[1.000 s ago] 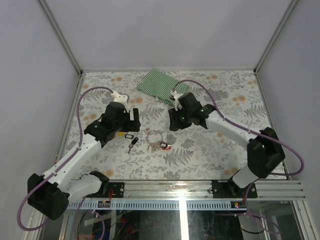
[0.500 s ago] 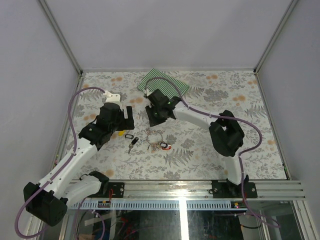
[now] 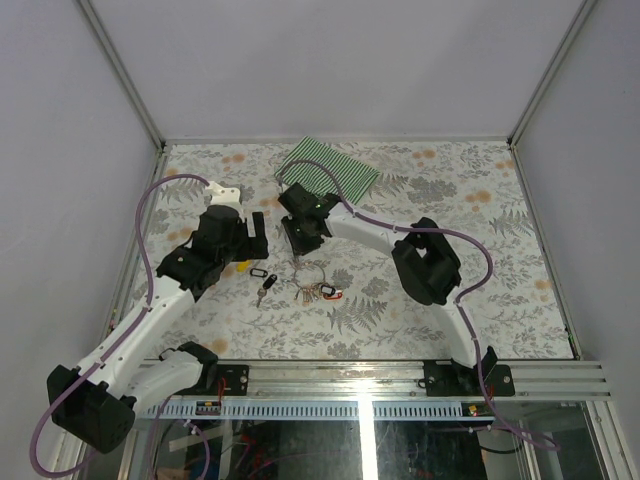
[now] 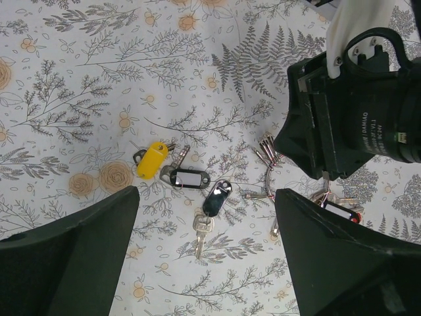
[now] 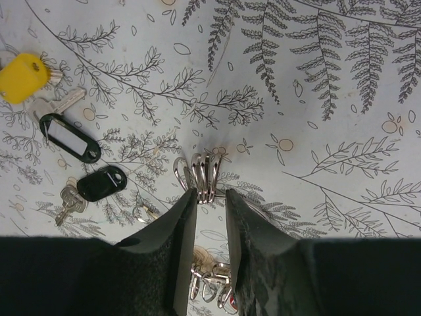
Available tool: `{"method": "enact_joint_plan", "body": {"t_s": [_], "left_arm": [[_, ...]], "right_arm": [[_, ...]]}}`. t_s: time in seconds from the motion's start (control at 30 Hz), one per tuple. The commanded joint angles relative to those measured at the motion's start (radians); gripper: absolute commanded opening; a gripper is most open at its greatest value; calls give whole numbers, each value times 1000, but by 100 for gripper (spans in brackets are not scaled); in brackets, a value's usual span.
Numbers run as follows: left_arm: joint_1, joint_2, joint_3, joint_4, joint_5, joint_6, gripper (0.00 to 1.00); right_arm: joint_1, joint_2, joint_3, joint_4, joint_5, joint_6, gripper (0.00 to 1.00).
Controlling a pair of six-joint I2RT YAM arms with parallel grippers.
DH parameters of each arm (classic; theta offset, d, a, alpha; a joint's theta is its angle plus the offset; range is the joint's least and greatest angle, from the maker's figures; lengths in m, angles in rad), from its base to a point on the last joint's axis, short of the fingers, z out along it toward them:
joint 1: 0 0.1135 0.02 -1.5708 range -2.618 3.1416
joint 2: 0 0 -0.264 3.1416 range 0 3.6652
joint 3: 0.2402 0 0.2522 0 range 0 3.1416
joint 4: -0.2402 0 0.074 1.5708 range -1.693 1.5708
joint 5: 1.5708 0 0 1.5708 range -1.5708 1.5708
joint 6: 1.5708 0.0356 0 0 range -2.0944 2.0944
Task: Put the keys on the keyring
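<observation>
Right arm swinging in from right side since earlier frame; right claw (image 5: 207, 196) now sitting over keyring (image 5: 200, 174). Keyring lying mid-table (image 3: 480, 300). Keys (image 4: 187, 178) lying loose just left of it, yellow and black tags, not yet threaded. Left claw (image 4: 207, 194) hovering wide open above keys, holding nothing. Right claw fingers narrowing around wire rings; cannot tell whether pinching yet. Step in hand: securing keyring. Next move likely needing firm pinch, then left claw taking one key. Striped cloth (image 3: 330, 172) lying at far edge.

White links (image 3: 135, 330); black joints (image 3: 425, 262); purple cables (image 3: 141, 225); "DAMIAO" marking (image 4: 366, 131)
</observation>
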Motion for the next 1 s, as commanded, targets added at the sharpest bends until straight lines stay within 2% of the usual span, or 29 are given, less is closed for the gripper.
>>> {"method": "enact_joint_plan", "body": {"t_s": [0.0, 0.6, 0.97], "left_arm": [[13, -17, 4, 31, 17, 9, 87], [48, -15, 1, 44, 74, 14, 87], [67, -8, 0, 47, 102, 14, 87]], "right_arm": [[9, 48, 60, -16, 27, 22, 30], [8, 102, 122, -59, 28, 25, 27], [8, -40, -2, -25, 94, -26, 33]]}}
